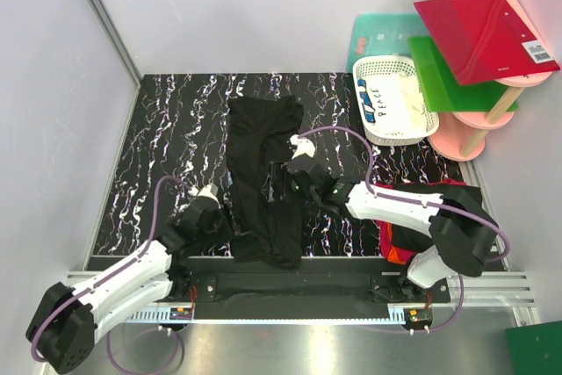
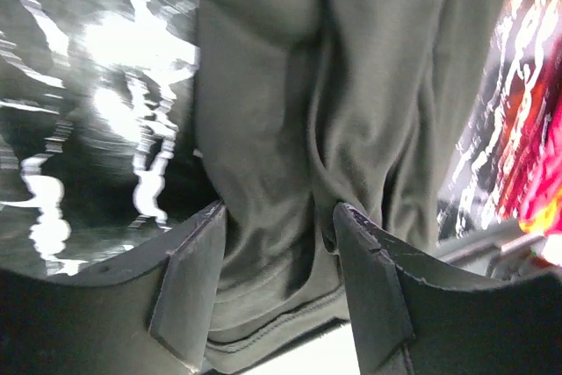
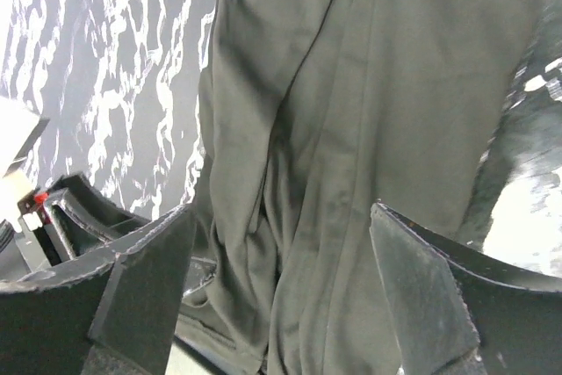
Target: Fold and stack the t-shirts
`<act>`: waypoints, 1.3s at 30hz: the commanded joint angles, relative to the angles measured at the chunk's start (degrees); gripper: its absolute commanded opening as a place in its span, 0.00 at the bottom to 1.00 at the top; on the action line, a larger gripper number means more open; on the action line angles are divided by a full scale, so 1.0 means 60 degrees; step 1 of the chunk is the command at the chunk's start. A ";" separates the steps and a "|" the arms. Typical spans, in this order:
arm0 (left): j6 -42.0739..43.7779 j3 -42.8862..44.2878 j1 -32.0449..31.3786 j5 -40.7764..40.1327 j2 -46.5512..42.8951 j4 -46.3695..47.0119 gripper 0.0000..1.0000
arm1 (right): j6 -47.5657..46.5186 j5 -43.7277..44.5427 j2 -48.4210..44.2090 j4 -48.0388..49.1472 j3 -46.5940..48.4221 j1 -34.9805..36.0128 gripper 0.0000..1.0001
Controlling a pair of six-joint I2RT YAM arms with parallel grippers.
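Observation:
A black t-shirt (image 1: 263, 160) lies stretched out lengthwise in the middle of the marbled table, bunched into long folds. My left gripper (image 1: 213, 208) is low at the shirt's near left edge. In the left wrist view its jaws (image 2: 279, 212) stand apart, with the hemmed end of the shirt (image 2: 281, 129) filling the gap between them. My right gripper (image 1: 297, 169) hovers over the shirt's middle right. Its jaws (image 3: 281, 212) are wide open above the folds of the shirt (image 3: 351, 129) and hold nothing. A pile of red and orange t-shirts (image 1: 399, 248) lies at the near right, partly hidden under the right arm.
A white lattice basket (image 1: 395, 98) stands at the back right. Beside it, a red board (image 1: 483, 32) and a green board (image 1: 452, 81) rest on a pink stand (image 1: 461, 138). A metal rail (image 1: 299, 287) runs along the near edge, and grey walls close in the sides.

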 commanded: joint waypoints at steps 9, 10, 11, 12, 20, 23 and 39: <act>-0.0849 -0.0786 -0.0458 0.0521 -0.0612 -0.1517 0.00 | 0.0387 -0.2650 0.1246 0.0576 0.0228 0.0260 0.67; -0.0864 -0.0757 -0.0472 0.0492 -0.0583 -0.1590 0.00 | 0.0417 -0.2665 0.1305 0.0576 0.0228 0.0289 0.64; -0.0850 -0.0669 -0.0487 0.0492 -0.0438 -0.1620 0.00 | 0.0446 -0.2665 0.1436 0.0576 0.0243 0.0303 0.64; -0.0777 -0.0581 -0.0487 0.0463 -0.0350 -0.1707 0.00 | 0.0475 -0.2665 0.1495 0.0576 0.0243 0.0303 0.61; -0.0909 0.0063 -0.0896 -0.0078 -0.0332 -0.2733 0.00 | 0.0710 -0.1730 0.1803 -0.0182 0.0345 0.0303 0.30; -0.0953 0.0357 -0.1043 -0.0839 -0.0510 -0.3130 0.00 | 0.0681 -0.1391 0.1642 -0.0273 0.0345 0.0318 0.29; 0.0892 0.3765 -0.1395 -0.2889 0.0417 -0.3510 0.99 | -0.2055 0.1566 0.1099 -0.0932 0.2175 -0.0368 0.47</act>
